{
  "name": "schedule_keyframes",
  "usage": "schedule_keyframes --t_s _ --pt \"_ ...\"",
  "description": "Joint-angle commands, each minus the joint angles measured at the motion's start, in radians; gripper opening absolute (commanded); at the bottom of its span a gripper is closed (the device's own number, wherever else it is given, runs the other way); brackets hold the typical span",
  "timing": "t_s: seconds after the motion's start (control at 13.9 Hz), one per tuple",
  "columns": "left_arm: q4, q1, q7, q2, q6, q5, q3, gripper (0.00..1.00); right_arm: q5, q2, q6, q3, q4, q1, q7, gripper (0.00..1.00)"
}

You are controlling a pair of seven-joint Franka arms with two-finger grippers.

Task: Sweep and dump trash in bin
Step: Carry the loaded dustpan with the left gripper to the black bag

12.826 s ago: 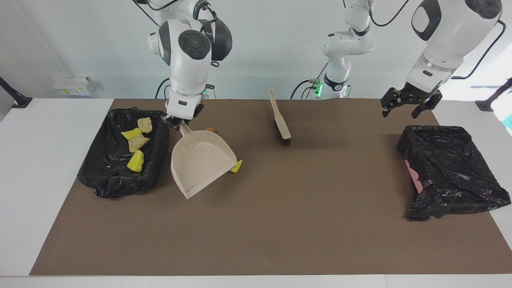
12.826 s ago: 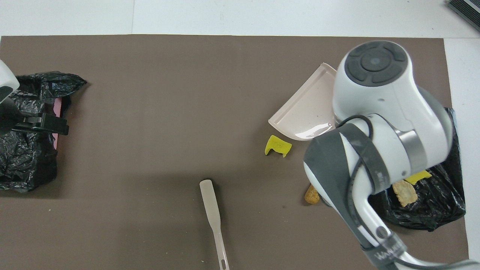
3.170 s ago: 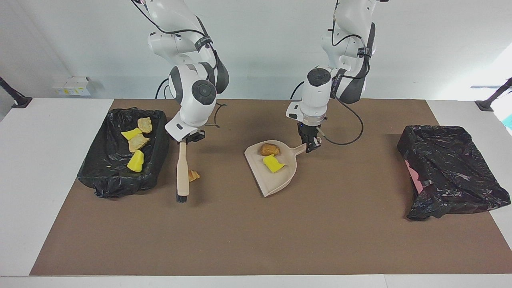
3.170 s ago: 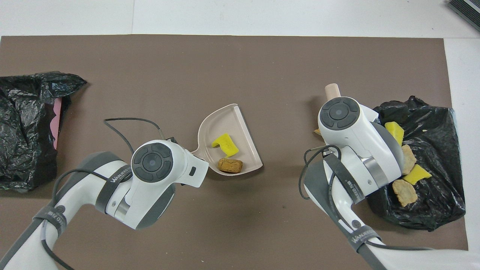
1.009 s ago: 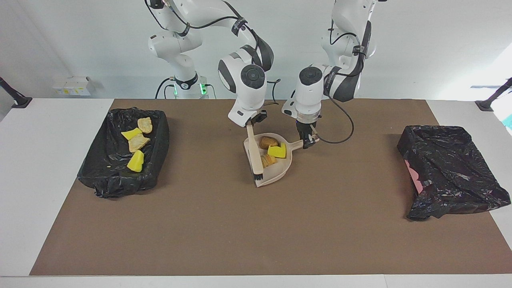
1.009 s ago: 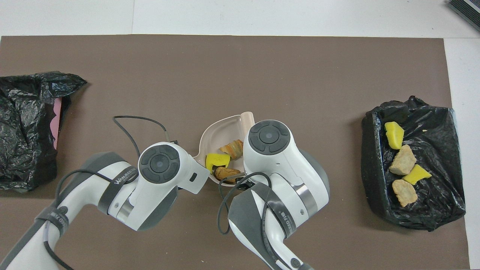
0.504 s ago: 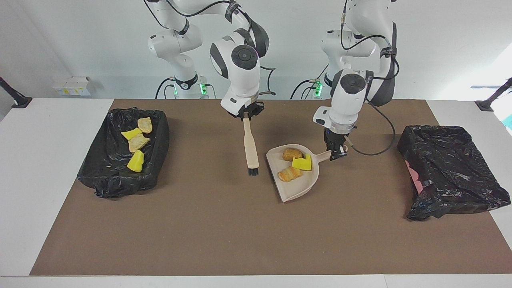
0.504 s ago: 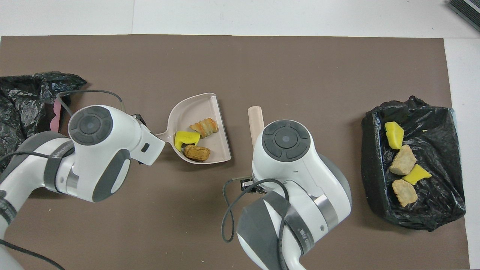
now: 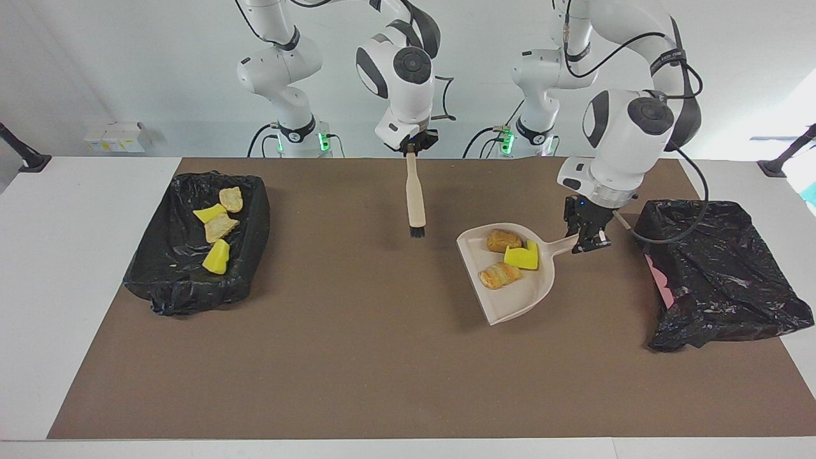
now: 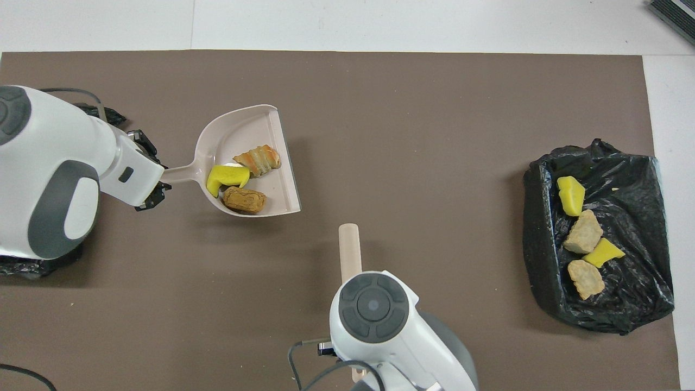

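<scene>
**Dustpan with three bits of trash is held up near the bin**

The dustpan [image 9: 516, 274] is held by its handle in the left hand [image 9: 586, 239], which is closed tight on it. The pan is up in the air over the brown mat [image 9: 382, 357], just beside the black bin [image 9: 720, 274] at the left arm's end of the desk [image 9: 76, 268]. Three lumps of trash are carried in the pan: an orange-brown lump [image 9: 503, 240], a yellow lump [image 9: 523, 256] and a striped beige lump [image 9: 499, 275].

The brush [image 9: 414, 194] is held by the right hand [image 9: 411, 145], which is closed on the top of its handle. The brush is hung bristles down over the middle of the mat.

A second black bin [image 9: 191, 287] is seen at the right arm's end of the desk. Four more lumps are lying in it: two yellow lumps [image 9: 217, 256] and two beige lumps [image 9: 220, 226].
</scene>
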Motion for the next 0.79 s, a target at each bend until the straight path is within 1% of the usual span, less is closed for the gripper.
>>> schedule_keyframes --t_s 0.0,0.14,0.22,0.36,0.5,0.58,0.72 --pt "0.103 0.028 0.03 -0.002 -0.097 -0.016 0.0 0.0 0.036 -0.078 0.052 -0.002 -0.108 0.061 0.055 0.0" --pt "0.151 0.036 0.072 -0.004 -0.129 -0.008 0.008 0.0 0.036 -0.077 0.183 -0.002 -0.177 0.15 0.145 0.0" --pt "0.154 0.062 0.118 -0.007 -0.137 -0.01 0.023 0.0 0.036 -0.069 0.235 -0.002 -0.205 0.189 0.165 0.0" --pt "0.156 0.135 0.224 -0.008 -0.152 -0.022 0.026 0.0 0.037 -0.048 0.295 -0.002 -0.237 0.252 0.185 0.0" --pt "0.154 0.192 0.301 -0.012 -0.152 -0.024 0.026 0.0 0.037 -0.046 0.358 -0.002 -0.289 0.295 0.225 0.0" --pt "0.151 0.224 0.348 -0.015 -0.152 -0.024 0.026 0.0 0.037 -0.048 0.375 -0.002 -0.312 0.304 0.235 0.0" --pt "0.143 0.295 0.465 -0.021 -0.143 -0.024 0.031 0.0 0.041 -0.049 0.371 -0.002 -0.32 0.306 0.27 0.0"
